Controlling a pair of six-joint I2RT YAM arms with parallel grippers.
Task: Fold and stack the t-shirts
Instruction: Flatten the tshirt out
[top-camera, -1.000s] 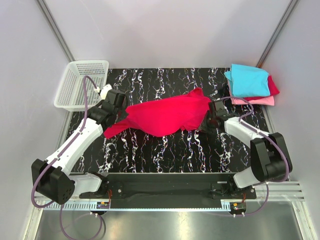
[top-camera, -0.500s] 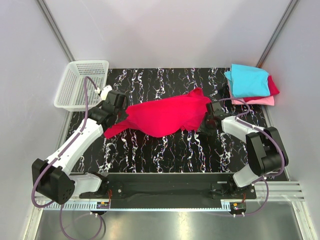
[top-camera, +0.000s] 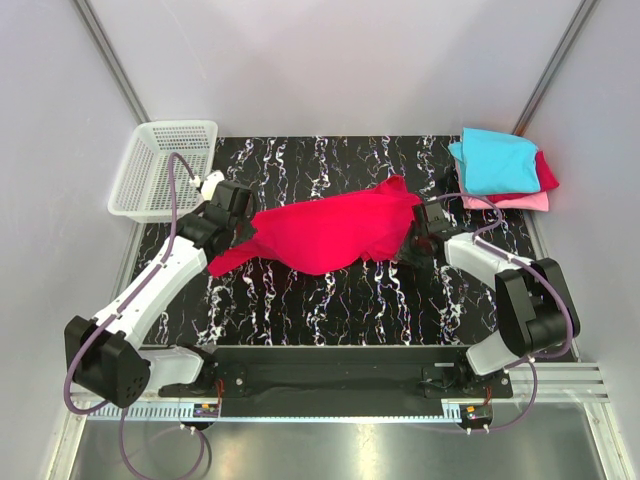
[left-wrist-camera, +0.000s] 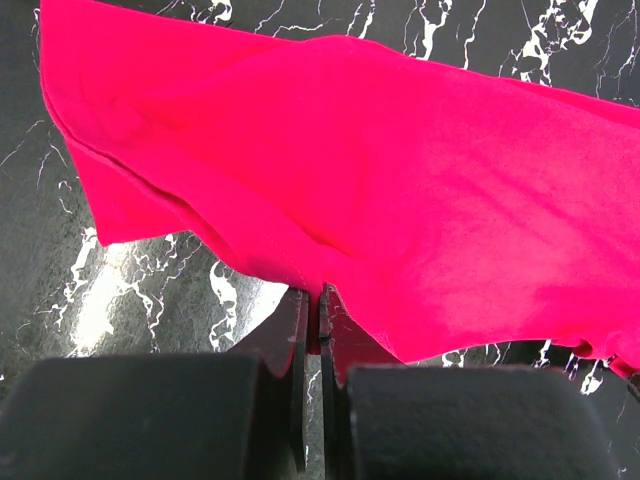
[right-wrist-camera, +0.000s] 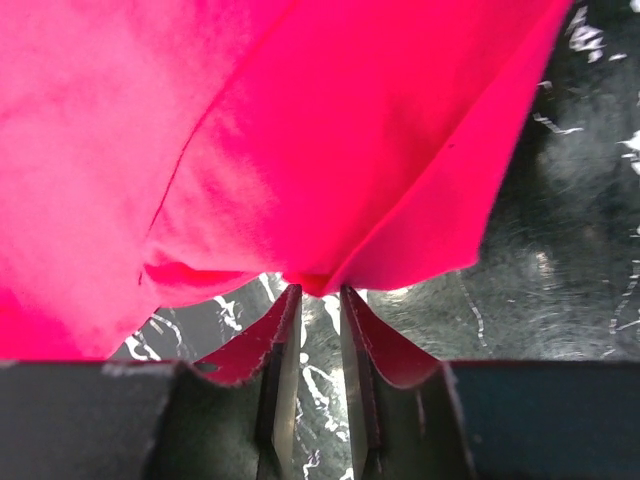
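Four shirts on the black marbled table (top-camera: 330, 300). By the far left corner, a white basket (top-camera: 160, 170). Just right of it, left gripper (left-wrist-camera: 318, 292) clamped tight on an edge of the red shirt (top-camera: 335, 232). Spread across the middle of the table, that shirt, held up by the left gripper only, one loose corner drooping toward the left edge. Right gripper (right-wrist-camera: 318, 288) narrowly parted, closing on a fold at the shirt's right end. At the far right corner, a folded stack: cyan shirt (top-camera: 495, 160) on top, dark red shirt (top-camera: 546, 175) under it, pink shirt (top-camera: 520, 202) lowest.
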